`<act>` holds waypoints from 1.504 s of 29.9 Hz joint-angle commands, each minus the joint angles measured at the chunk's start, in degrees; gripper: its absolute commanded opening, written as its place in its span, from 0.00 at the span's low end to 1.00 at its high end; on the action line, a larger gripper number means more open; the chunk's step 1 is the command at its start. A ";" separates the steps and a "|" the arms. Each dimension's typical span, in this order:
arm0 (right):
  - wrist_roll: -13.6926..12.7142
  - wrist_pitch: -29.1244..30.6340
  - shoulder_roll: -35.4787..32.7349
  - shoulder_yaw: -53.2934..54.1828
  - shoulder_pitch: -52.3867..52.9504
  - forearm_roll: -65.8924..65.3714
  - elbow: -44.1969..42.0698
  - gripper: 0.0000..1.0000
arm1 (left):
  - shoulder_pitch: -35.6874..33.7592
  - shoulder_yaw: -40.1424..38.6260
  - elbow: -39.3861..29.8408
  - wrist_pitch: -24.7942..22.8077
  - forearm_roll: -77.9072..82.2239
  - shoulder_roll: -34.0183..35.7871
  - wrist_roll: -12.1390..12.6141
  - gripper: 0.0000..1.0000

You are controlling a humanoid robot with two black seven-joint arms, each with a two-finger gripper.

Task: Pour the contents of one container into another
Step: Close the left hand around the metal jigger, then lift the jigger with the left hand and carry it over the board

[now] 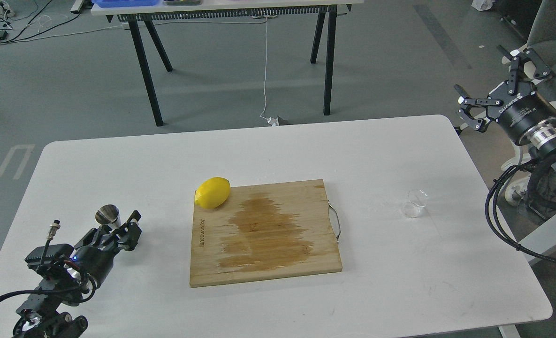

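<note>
Left gripper [118,226] low at table's [390,291] left edge, fingers either side of steel jigger [108,216]; actual grasp unclear. Right gripper [498,89] spread wide, off the right edge. Glass cup [415,203] upright near right edge. Lemon [212,192] on cutting board's [263,234] far-left corner.

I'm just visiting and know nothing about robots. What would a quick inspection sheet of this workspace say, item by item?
Surface: white table, no spills seen apart from a wet-looking dark patch on the wooden cutting board.
Job's things: clear glass cup stands upright at the right side, untouched; steel jigger stands at the left side, between the left gripper's fingers.
Clutter: lemon resting at the board's far left corner.
Grippers: left gripper at the jigger, grip cannot be confirmed; right gripper open, raised off the table's right edge.
Cables: black cables loop along the right arm; white cord hangs from the far table.
Surroundings: grey floor, black-legged second table behind.
</note>
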 commanded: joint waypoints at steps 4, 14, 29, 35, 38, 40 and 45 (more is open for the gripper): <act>0.00 0.00 0.00 0.01 -0.41 -0.08 -0.02 0.99 | -0.37 -0.04 0.59 0.00 0.09 -0.02 0.00 0.05; -0.88 0.00 0.61 2.64 -0.58 0.01 -0.37 0.99 | -2.74 -0.12 -3.88 0.00 0.26 1.38 0.00 0.02; -4.48 0.00 0.53 4.84 0.03 0.01 -4.85 0.99 | -10.75 4.09 -15.50 0.00 4.65 -4.22 0.00 0.03; -10.71 0.00 0.79 4.05 0.03 0.01 -5.65 0.99 | -10.31 4.71 -14.80 0.00 13.26 -12.49 0.00 0.03; -11.78 0.00 0.88 3.70 -0.85 0.01 -5.64 0.99 | -10.04 5.06 -14.09 0.00 14.24 -14.95 0.00 0.03; -11.78 0.00 0.88 3.70 -1.90 0.01 -5.64 0.99 | -9.87 5.58 -14.00 0.00 14.24 -16.10 0.00 0.03; -11.78 0.00 0.79 3.79 -3.48 0.10 -5.38 0.99 | -9.87 6.82 -12.77 0.00 14.24 -16.72 0.00 0.03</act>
